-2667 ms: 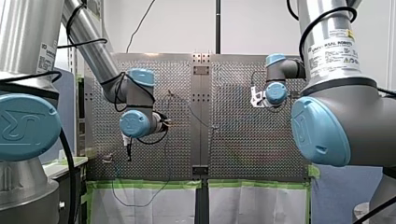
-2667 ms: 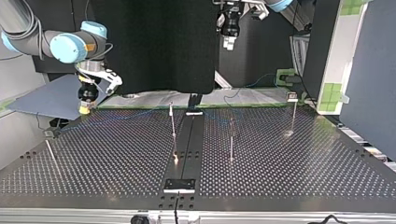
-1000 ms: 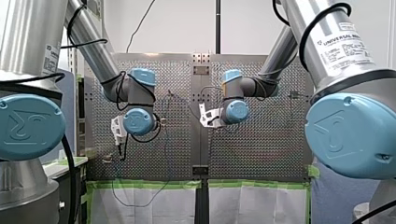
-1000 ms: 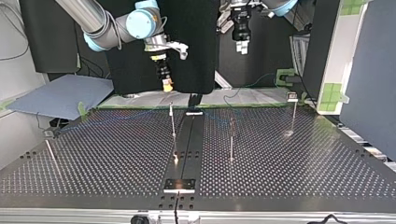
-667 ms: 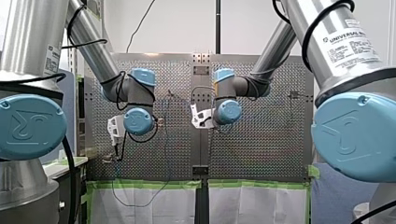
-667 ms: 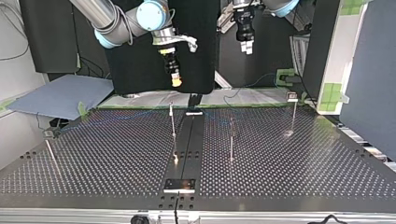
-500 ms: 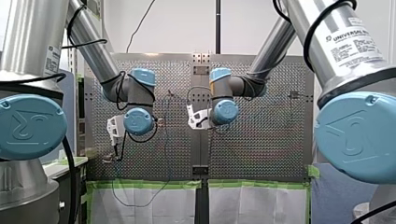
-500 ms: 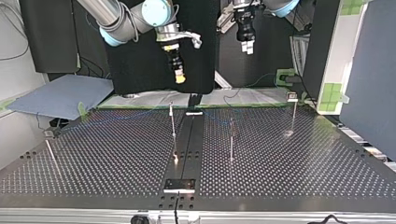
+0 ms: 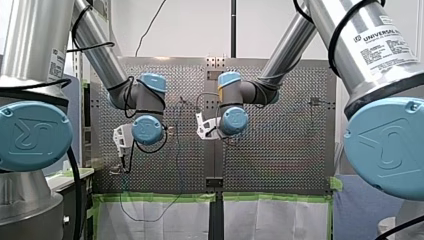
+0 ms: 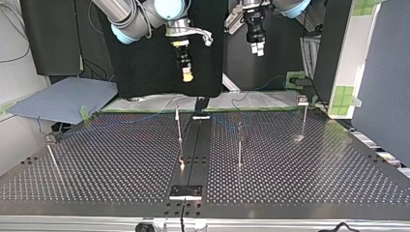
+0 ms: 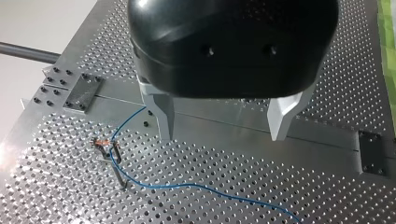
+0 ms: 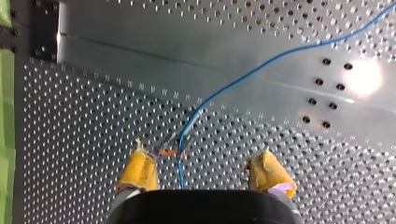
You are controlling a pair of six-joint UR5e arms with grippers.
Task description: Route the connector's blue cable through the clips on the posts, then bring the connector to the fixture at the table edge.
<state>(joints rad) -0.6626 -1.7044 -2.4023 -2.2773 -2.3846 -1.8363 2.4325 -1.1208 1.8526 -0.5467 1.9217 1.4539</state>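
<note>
Perforated table (image 10: 290, 164), blue cable (image 12: 224, 88) cut off beneath spread right pincer (image 12: 201, 157)

You see a blue cable (image 12: 261, 63) against the silver, hole-dotted table (image 11: 336, 70); yellow pads (image 12: 140, 170) tip my right gripper (image 12: 203, 161), while my left gripper (image 11: 222, 133) shows black housing (image 11: 233, 42), pale metal fingers (image 11: 164, 114).

My right arm (image 9: 280, 47) reaches past the middle of the front view. The right gripper (image 12: 204, 173) points down, its yellow-padded fingers (image 12: 138, 169) spread apart and holding nothing. The left gripper (image 11: 222, 134) hangs further left, its metal fingers (image 11: 164, 116) also apart.
</note>
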